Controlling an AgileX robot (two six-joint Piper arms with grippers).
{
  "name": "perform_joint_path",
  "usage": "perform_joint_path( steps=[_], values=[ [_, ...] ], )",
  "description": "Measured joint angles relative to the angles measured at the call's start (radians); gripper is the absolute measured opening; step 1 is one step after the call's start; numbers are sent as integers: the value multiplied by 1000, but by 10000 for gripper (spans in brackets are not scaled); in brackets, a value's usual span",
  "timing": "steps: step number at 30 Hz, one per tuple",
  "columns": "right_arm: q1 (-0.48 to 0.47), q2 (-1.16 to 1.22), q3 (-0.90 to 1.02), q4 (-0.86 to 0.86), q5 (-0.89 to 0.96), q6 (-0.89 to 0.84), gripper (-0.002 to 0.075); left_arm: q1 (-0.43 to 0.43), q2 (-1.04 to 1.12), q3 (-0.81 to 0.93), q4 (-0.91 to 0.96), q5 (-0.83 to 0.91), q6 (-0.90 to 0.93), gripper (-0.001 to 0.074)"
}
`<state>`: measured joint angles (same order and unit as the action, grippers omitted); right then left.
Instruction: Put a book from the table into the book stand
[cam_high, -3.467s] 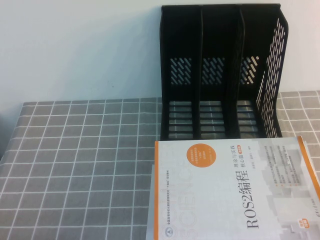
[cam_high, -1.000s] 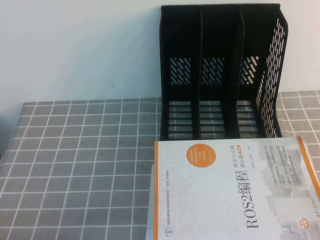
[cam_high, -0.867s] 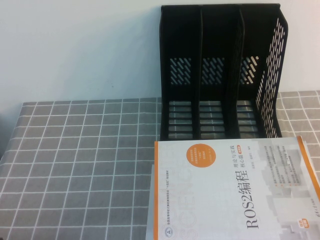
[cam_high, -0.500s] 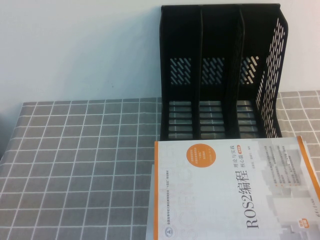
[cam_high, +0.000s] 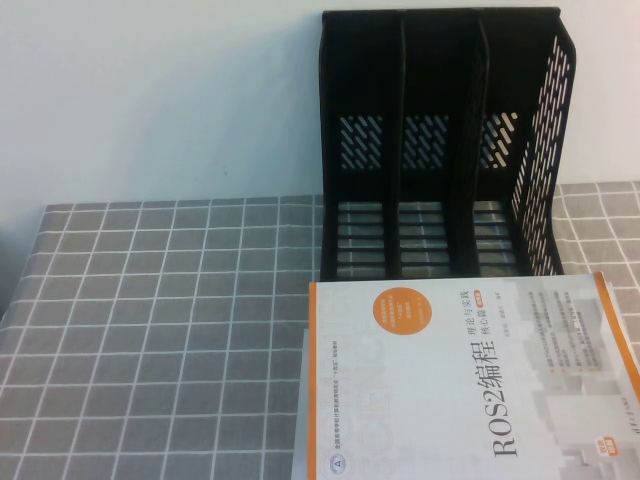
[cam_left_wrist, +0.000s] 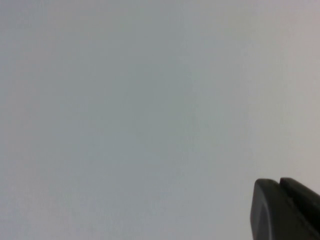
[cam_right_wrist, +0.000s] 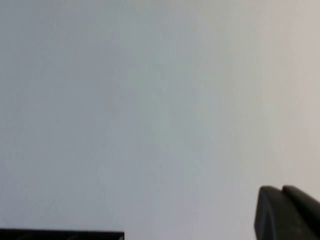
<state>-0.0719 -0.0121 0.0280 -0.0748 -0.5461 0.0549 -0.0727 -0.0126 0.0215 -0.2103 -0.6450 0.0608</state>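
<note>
Black plastic book stand (cam_high: 440, 150) stood upright at the far edge of the grey checked tablecloth (cam_high: 150, 330), its three slots holding nothing, with the white-and-orange book (cam_high: 465, 385) lying flat just in front of it. Left gripper (cam_left_wrist: 285, 207) faced a blank wall, fingers closed on nothing. Right gripper (cam_right_wrist: 287, 212) faced likewise; its finger state could not be told.
</note>
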Motion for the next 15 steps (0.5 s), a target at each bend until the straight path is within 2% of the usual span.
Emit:
perform_joint_path(
  steps=[6, 15],
  values=[
    [0, 0, 0, 0, -89, 0, -3, 0, 0, 0, -52, -48, 0, -4],
    [0, 0, 0, 0, -91, 0, -3, 0, 0, 0, -33, -64, -34, -4]
  ],
)
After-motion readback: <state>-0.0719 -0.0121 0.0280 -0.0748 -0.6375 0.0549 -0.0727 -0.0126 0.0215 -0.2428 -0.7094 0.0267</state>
